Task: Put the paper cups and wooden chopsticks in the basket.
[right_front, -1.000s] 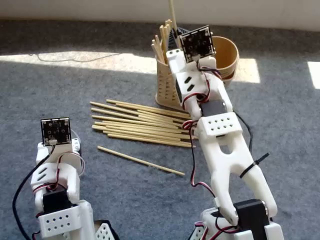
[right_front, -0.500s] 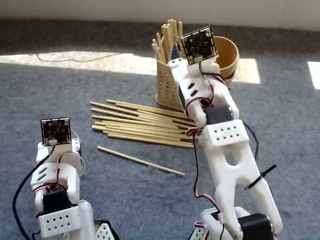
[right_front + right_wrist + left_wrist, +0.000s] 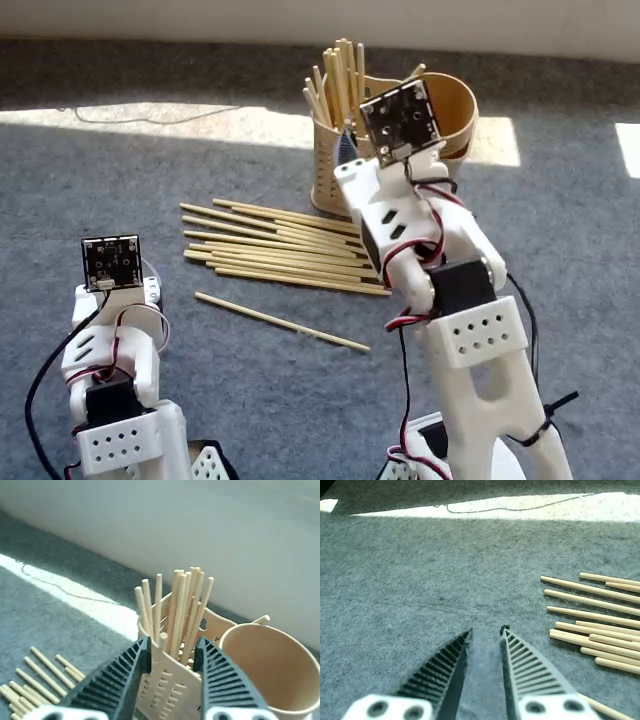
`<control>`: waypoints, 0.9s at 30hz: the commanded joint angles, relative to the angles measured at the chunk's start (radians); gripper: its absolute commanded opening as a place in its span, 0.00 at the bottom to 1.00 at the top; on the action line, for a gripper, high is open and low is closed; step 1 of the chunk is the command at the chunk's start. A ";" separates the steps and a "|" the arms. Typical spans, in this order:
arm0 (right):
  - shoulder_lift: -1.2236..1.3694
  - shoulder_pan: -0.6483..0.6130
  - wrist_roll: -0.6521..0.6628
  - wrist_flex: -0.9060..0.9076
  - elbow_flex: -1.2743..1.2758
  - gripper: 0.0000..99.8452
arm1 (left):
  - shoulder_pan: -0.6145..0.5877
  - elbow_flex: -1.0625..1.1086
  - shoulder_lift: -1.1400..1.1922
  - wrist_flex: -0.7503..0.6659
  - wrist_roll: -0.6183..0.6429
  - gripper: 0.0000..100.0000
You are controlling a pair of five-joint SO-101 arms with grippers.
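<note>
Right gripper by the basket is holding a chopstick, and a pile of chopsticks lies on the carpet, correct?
Not quite. The right wrist view shows the right gripper open, with nothing between its fingers. The rest holds: it is by the basket, and a pile of chopsticks lies on the carpet.

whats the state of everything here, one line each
basket: upright, partly filled
standing chopsticks: on end in basket
cup: upright beside basket, not in it
loose chopsticks: lying piled on carpet
single chopstick: lying apart from pile
left gripper: fingers open, empty
right gripper: fingers open, empty
</note>
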 commanded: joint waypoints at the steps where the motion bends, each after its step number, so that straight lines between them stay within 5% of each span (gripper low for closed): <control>1: -0.061 -0.054 -0.002 0.068 -0.007 0.09 | -0.013 -0.004 -0.010 -0.021 -0.003 0.11; 15: 0.102 -0.255 0.000 0.476 -0.225 0.08 | -0.130 -0.024 -0.010 -0.021 0.069 0.11; 27: 0.397 -0.331 0.158 0.496 -0.232 0.08 | -0.130 -0.024 -0.010 -0.021 0.069 0.11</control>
